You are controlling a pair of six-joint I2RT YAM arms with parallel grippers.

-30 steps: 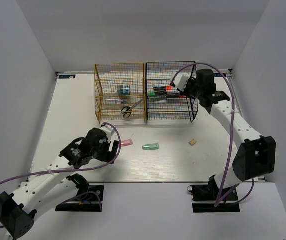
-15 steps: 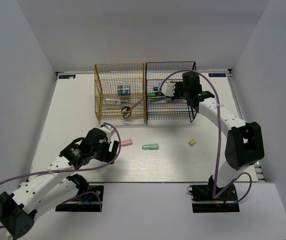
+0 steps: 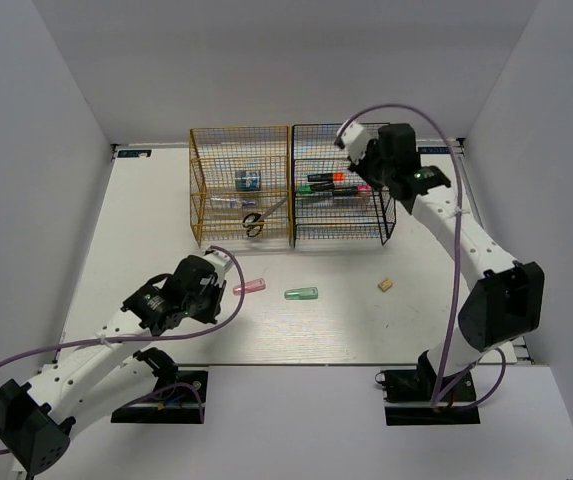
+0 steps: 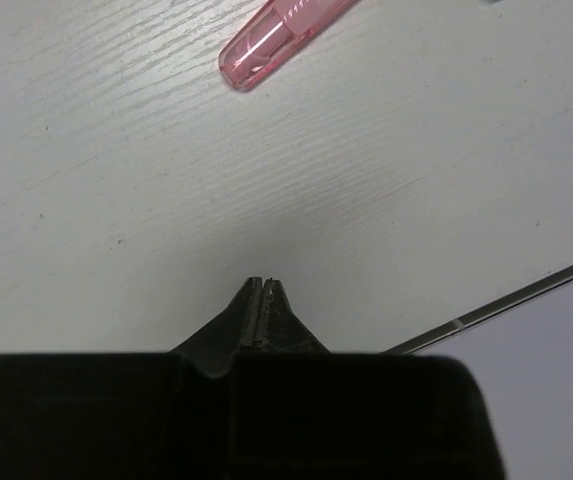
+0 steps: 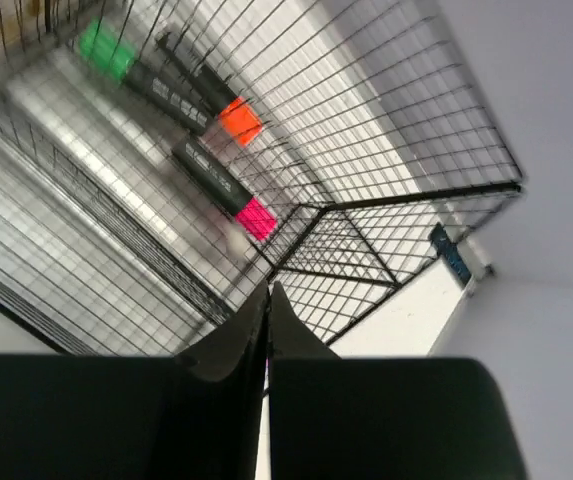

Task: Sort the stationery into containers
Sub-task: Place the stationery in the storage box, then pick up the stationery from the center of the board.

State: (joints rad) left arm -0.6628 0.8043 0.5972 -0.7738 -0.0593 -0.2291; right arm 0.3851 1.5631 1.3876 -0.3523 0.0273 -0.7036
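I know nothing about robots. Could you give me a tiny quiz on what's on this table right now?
1. True or false: the scissors lie in the black rack.
2. How many items lie loose on the table? A) one B) three C) five
3. Fill in: the left gripper and right gripper both have their jaws ____.
Key: 1. False; they are in the gold rack. 2. B: pink capsule, green capsule, beige eraser. 3. Shut.
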